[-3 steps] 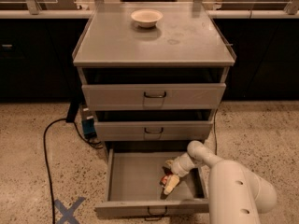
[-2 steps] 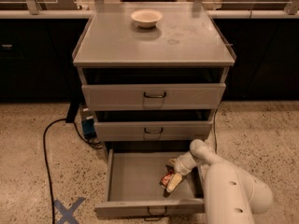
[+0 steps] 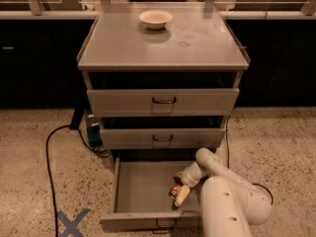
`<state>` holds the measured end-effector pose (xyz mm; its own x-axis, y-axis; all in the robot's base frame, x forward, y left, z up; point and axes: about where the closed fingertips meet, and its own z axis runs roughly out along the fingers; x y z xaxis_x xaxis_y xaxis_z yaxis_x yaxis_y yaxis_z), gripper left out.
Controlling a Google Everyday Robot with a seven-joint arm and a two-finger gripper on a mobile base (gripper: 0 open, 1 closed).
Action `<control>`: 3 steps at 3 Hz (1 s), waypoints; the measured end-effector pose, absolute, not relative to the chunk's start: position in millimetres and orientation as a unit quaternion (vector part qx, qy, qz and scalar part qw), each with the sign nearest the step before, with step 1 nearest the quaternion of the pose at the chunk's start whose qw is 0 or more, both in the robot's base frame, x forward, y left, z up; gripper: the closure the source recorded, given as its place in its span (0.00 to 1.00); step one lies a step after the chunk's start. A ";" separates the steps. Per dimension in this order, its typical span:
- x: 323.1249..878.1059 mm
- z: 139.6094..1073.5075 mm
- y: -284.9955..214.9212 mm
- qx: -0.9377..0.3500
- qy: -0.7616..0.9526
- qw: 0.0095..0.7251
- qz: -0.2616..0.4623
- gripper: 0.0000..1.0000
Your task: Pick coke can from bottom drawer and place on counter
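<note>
Test lab, taped X [image 3: 72, 222], claw [image 3: 178, 194] in btm drawer [image 3: 143, 186]

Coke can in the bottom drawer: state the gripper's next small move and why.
Likely closing the fingers on the can, as it isn't held yet. The gripper is down inside the open bottom drawer, at the coke can near its right side. The can has to clear the drawer's front wall before it can go up to the counter.

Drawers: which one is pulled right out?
The bottom drawer: pulled far out, floor exposed, gripper inside at the coke can. Middle drawer and top drawer sit nearly shut.
</note>
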<state>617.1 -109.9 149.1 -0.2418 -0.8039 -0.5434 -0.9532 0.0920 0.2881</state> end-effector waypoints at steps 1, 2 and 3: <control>611.0 135.0 -102.4 -0.607 0.723 0.105 0.313 0.00; 612.2 127.2 -100.9 -0.607 0.721 0.106 0.317 0.00; 612.3 127.1 -100.9 -0.607 0.721 0.106 0.317 0.19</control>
<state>612.3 -100.9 127.1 -0.2400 -0.8077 -0.5385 -0.9428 0.0617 0.3277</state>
